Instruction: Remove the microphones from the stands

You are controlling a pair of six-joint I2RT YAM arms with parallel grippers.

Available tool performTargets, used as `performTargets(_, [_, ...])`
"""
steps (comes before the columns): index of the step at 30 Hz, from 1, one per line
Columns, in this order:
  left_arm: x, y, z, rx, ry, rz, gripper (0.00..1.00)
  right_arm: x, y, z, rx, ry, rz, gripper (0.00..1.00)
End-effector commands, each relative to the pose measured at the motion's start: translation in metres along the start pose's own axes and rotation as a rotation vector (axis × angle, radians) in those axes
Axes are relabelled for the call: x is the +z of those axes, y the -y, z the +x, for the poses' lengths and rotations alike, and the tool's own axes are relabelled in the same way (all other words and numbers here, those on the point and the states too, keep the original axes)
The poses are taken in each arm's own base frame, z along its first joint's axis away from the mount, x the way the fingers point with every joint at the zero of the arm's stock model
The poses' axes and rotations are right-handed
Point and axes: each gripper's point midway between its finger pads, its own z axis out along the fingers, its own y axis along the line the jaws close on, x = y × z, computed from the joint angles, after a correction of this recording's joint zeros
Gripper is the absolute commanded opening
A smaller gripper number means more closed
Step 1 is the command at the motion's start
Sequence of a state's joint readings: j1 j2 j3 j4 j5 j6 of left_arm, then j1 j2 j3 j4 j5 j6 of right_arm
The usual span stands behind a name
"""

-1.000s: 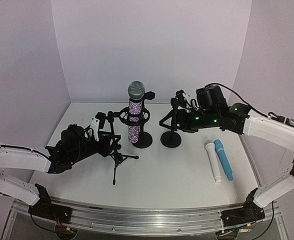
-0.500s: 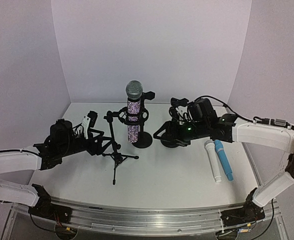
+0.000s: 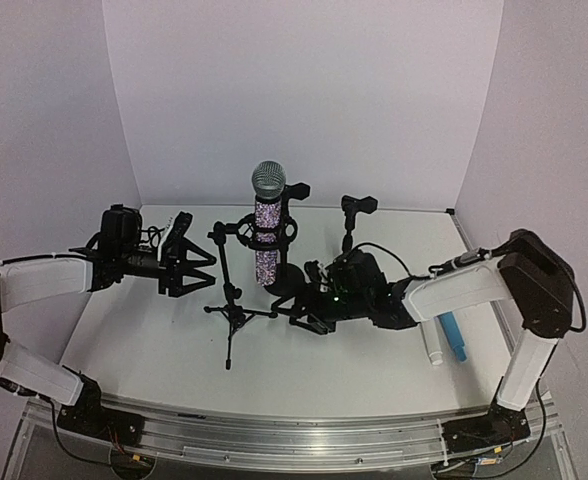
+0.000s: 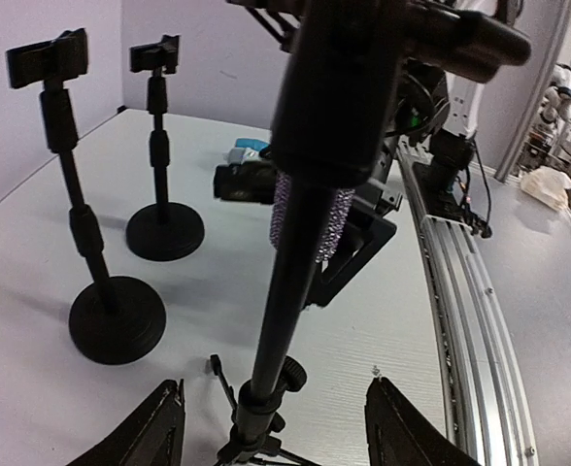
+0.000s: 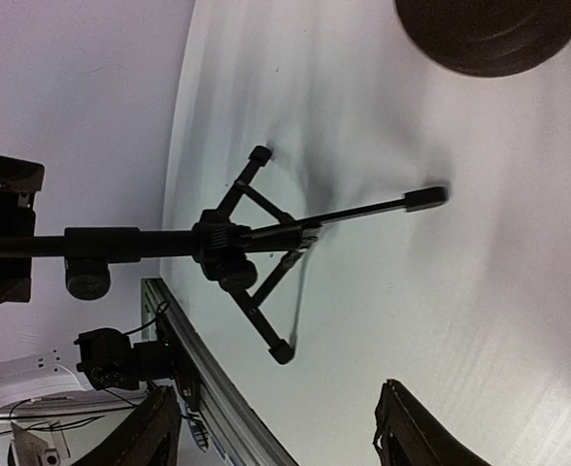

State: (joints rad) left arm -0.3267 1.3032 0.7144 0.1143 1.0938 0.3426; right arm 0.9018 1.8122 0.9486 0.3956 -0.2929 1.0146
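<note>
A glitter-covered microphone (image 3: 267, 232) with a grey mesh head stands upright in the clip of a black tripod stand (image 3: 230, 300). My left gripper (image 3: 188, 266) is open, left of the stand's pole and apart from it. In the left wrist view the pole (image 4: 287, 282) rises between my open fingers (image 4: 155, 433), with the microphone (image 4: 314, 216) behind it. My right gripper (image 3: 301, 306) is open and low over the table, just right of the tripod legs. The right wrist view shows the legs (image 5: 251, 254) ahead of my open fingertips (image 5: 414, 433).
Two black round-base stands (image 3: 288, 279) (image 3: 350, 232) are behind the tripod; both also show in the left wrist view (image 4: 116, 318) (image 4: 164, 231). A white microphone (image 3: 430, 340) and a blue one (image 3: 455, 336) lie at the right. The metal rail (image 3: 294, 425) runs along the near edge.
My right gripper has swung left and down from the right round-base stand to the tripod's legs. My left gripper has drawn back left, away from the pole. The microphone has stayed in its clip.
</note>
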Motion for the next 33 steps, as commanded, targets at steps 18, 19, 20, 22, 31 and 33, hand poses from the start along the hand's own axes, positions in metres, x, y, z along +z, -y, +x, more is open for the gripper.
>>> performTargets(18, [0.025, 0.003, -0.043, 0.214, 0.131, 0.18, 0.46, 0.043, -0.073, -0.012, 0.107, 0.162, -0.297, 0.6])
performTargets(19, [0.026, 0.001, -0.045, 0.209, 0.134, 0.173, 0.43, 0.043, -0.072, -0.012, 0.107, 0.161, -0.297, 0.6])
performTargets(20, [0.027, 0.0, -0.046, 0.209, 0.136, 0.166, 0.41, 0.043, -0.072, -0.012, 0.106, 0.163, -0.297, 0.6])
performTargets(22, [0.027, -0.002, -0.047, 0.206, 0.135, 0.161, 0.37, 0.043, -0.074, -0.013, 0.102, 0.164, -0.302, 0.6])
performTargets(31, [0.027, 0.003, -0.041, 0.166, 0.125, 0.16, 0.0, 0.04, -0.086, -0.018, 0.084, 0.179, -0.33, 0.6])
performTargets(33, [0.028, 0.005, -0.042, 0.133, 0.128, 0.125, 0.0, 0.038, -0.091, -0.021, 0.082, 0.184, -0.341, 0.6])
